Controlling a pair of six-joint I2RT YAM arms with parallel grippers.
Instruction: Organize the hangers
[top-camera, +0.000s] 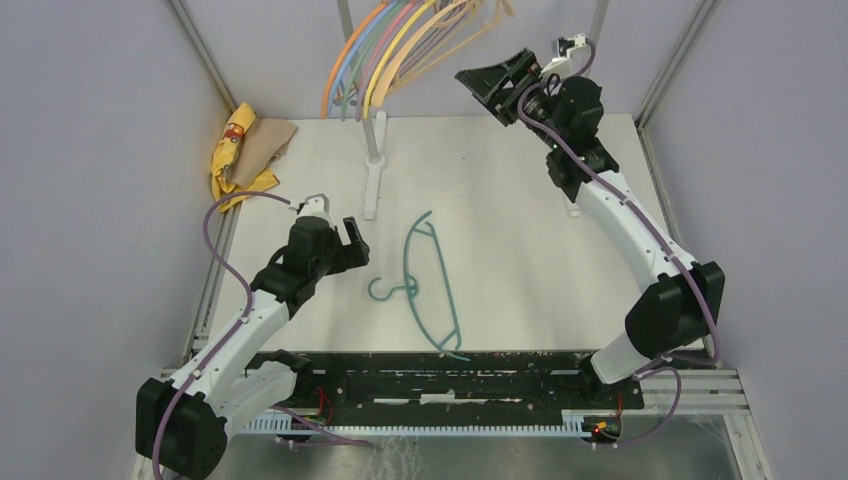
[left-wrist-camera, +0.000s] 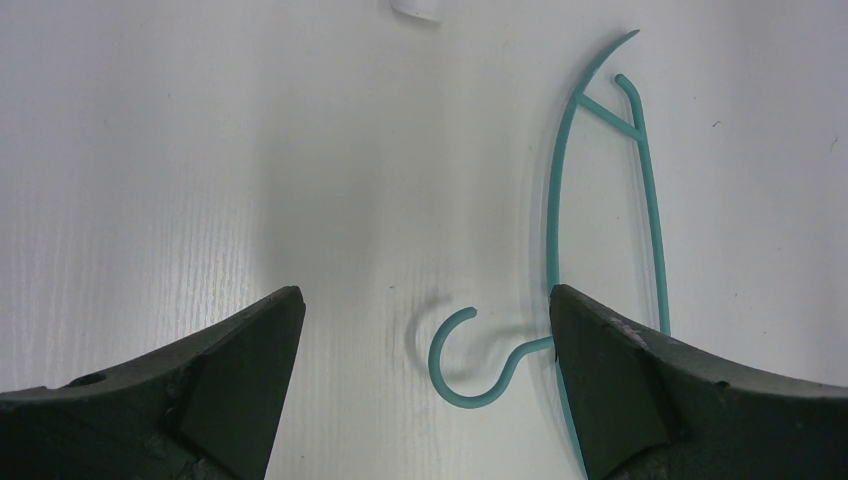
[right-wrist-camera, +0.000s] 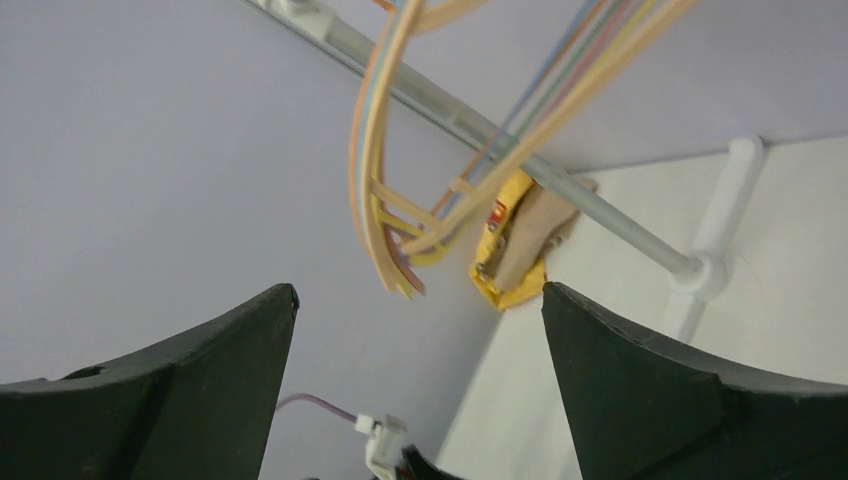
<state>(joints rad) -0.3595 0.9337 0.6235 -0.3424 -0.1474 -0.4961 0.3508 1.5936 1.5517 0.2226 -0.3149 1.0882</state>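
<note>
One teal hanger lies flat on the white table, its hook pointing left. My left gripper hovers open just left of it. In the left wrist view the hook lies between the open fingers of the left gripper, untouched, and the hanger's body runs past the right finger. Several hangers in orange, blue, pink, yellow and peach hang on the rack at the back. My right gripper is raised beside them, open and empty. In the right wrist view the right gripper faces those hangers.
The grey rack rail rests on a white post with a foot on the table. A yellow and tan cloth lies at the back left corner. Grey walls close in both sides.
</note>
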